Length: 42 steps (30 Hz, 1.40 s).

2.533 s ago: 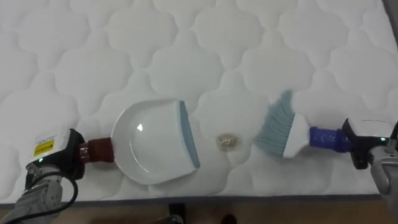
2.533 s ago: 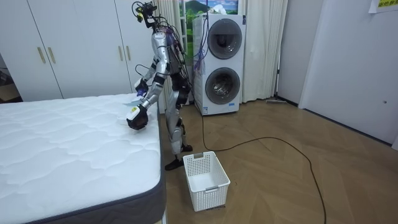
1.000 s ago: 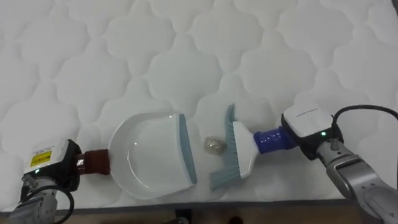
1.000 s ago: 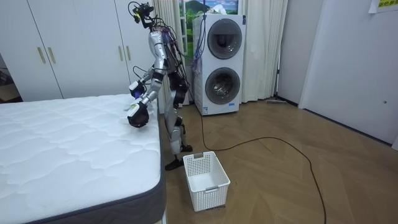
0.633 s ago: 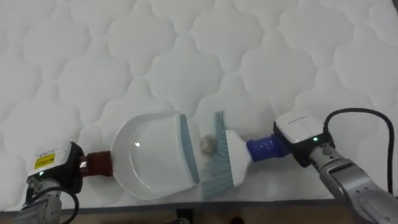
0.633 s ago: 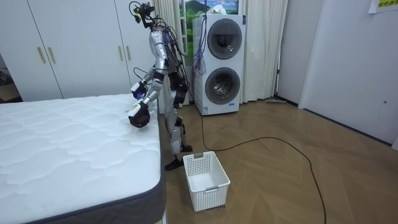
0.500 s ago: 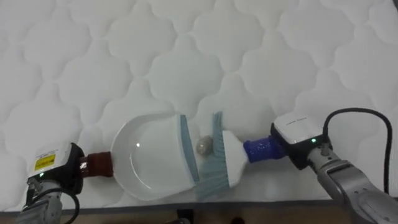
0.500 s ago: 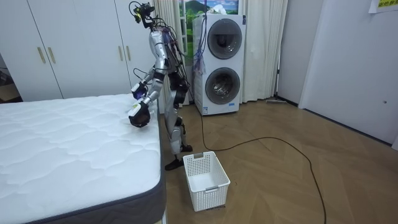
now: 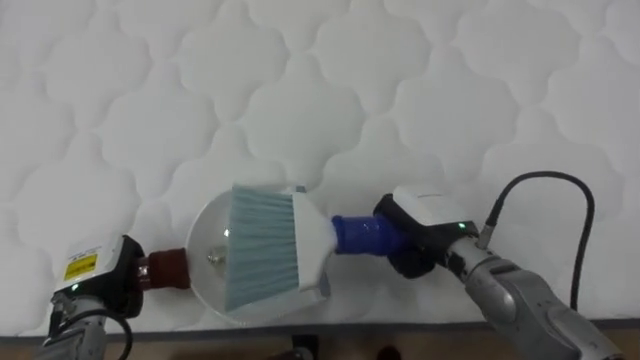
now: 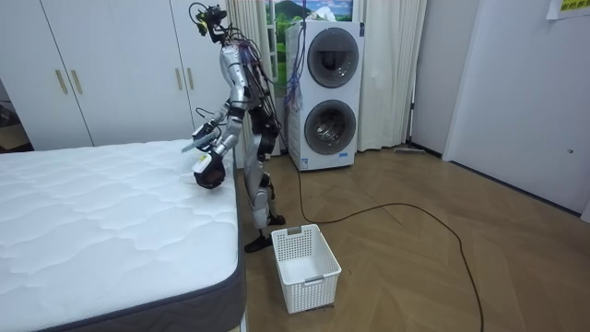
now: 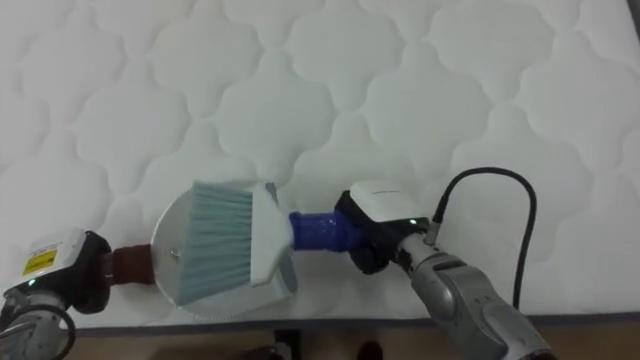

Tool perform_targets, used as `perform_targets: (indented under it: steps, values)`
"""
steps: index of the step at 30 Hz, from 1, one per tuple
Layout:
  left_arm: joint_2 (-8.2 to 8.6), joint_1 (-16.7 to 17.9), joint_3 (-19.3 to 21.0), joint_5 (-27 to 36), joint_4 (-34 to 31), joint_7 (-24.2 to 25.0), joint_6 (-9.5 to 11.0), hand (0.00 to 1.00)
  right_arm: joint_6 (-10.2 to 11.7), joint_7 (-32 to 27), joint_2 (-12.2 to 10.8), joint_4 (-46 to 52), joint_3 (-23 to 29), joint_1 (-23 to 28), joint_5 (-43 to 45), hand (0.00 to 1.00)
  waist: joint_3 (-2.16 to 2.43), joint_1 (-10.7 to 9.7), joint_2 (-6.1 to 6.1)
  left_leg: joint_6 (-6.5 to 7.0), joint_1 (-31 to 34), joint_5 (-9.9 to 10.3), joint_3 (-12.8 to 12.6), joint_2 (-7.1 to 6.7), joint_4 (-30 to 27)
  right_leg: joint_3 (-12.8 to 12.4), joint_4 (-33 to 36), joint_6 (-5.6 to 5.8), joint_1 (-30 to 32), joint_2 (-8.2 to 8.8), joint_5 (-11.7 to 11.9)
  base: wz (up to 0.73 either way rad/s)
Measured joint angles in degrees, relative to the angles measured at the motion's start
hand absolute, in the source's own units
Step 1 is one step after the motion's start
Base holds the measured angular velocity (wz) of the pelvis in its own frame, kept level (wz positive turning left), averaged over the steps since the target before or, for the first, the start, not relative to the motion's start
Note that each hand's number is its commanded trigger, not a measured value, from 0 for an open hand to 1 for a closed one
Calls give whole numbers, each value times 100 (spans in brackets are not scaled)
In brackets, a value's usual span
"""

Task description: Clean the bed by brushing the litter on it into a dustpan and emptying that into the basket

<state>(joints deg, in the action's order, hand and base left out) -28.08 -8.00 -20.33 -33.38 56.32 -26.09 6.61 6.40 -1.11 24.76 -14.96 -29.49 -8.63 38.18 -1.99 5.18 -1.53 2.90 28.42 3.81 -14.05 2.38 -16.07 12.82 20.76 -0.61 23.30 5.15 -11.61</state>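
Left eye view: brush [image 9: 262, 250], likely light with soft bristles, over dustpan [image 9: 204, 272]; right hand [image 9: 421, 236] and left hand [image 9: 104, 286] clenched round handles.

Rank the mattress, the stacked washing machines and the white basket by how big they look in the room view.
1. mattress, by far the largest.
2. stacked washing machines.
3. white basket, smallest, though it stands nearer the camera than the machines.

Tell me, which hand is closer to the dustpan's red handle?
Left. The left hand grips the red handle; the right hand holds the brush across the dustpan.
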Motion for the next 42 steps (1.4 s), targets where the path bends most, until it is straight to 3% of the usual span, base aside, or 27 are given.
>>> perform_targets:
  steps: [6,14,16,17,22,24,28,32,33,34,39,42]
  values:
    - [53,50,4,5,32,0,50,100,249,-71,-32,3,29,-103,1,100,-1,3,-11,9,13,6,10,-8,-2,5,10,11,10,30,-9,0]
    - [57,53,10,-5,100,2,126,100,347,-306,9,-54,175,-109,-62,100,-1,-13,-11,9,0,6,24,-7,-11,44,-10,11,-34,32,-9,2]
    - [62,57,39,-2,102,3,167,100,537,-464,-3,-216,286,-107,-293,100,-1,-37,-11,12,-2,5,47,-14,-19,85,-3,14,-57,45,-14,9]
    - [63,47,39,2,103,3,193,100,634,-572,-5,-392,366,-97,-553,100,-2,-48,-9,16,-8,3,58,-18,-21,139,0,16,-76,59,-15,9]
    - [106,83,114,5,99,-53,217,100,632,-885,-3,-896,760,-28,-1358,100,-5,-175,0,43,-18,12,71,-62,-21,152,-8,46,-104,97,-38,4]
    - [153,91,148,6,102,-87,216,100,639,-1054,-1,-1041,1137,183,-1686,100,-5,-249,0,56,-44,15,108,-97,-23,166,-4,71,-153,125,-53,11]
    - [272,201,430,15,-142,-79,228,100,658,-1403,-113,-1396,1748,303,-2130,100,-3,-429,17,81,-46,28,109,-128,-25,160,-8,97,-158,159,-68,0]
    - [338,212,692,7,-383,-91,326,100,678,-1683,-132,-1670,2037,390,-2982,100,-2,-493,69,84,-245,29,82,-140,25,123,-34,112,-330,163,-78,-4]
    - [373,260,846,12,-529,-94,331,100,680,-1752,-170,-1665,2183,439,-3177,95,2,-505,95,84,-316,29,50,-141,59,92,-36,112,-372,163,-89,-9]
    - [396,276,907,15,-592,-100,331,100,679,-1790,-183,-1665,2244,463,-3327,0,2,-530,98,83,-341,29,47,-142,59,97,-61,114,-412,162,-96,0]
    - [495,415,1005,135,-1487,-129,386,100,679,-1969,-284,-1679,2454,639,-4272,0,34,-743,173,83,-467,29,30,-146,53,125,-116,116,-577,166,-100,2]
    - [502,560,1019,157,-1881,-130,468,100,676,-2007,-376,-1724,2478,926,-4401,0,87,-794,267,74,-697,35,32,-151,56,135,-272,127,-880,147,-89,1]
